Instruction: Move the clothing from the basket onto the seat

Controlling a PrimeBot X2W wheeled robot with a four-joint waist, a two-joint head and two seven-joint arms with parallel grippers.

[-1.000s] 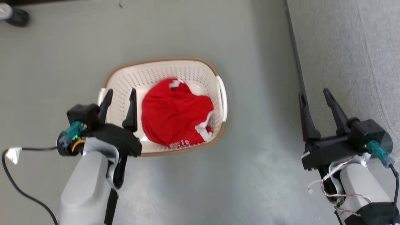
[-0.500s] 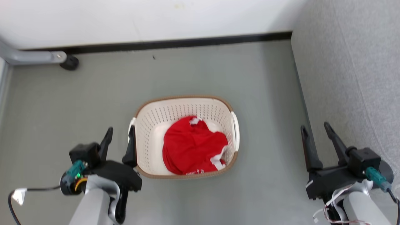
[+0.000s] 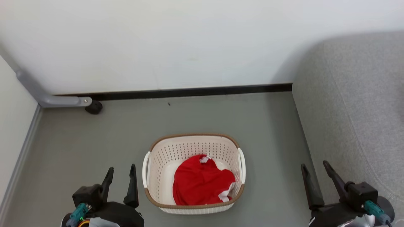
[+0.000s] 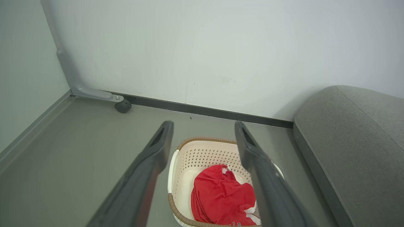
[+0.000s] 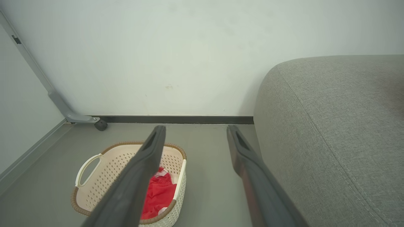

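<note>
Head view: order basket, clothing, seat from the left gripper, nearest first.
1. basket: its left handle is just right of the left gripper.
2. clothing: inside the basket, toward its right side.
3. seat: far right, beyond the basket.

You have the basket (image 3: 194,135) standing on the floor (image 3: 94,142) straight ahead, well short of the wall (image 3: 157,47) behind it. The clothing (image 3: 202,186) lies inside the basket, heaped toward its near right corner. The seat (image 3: 353,110) runs along your right, apart from the basket. Your left pincer (image 3: 122,167) hangs just left of the basket's near corner. Your right pincer (image 3: 314,164) sits between basket and seat, close beside the seat's edge. A wheeled leg (image 3: 94,107) stands far left, by the wall.
</note>
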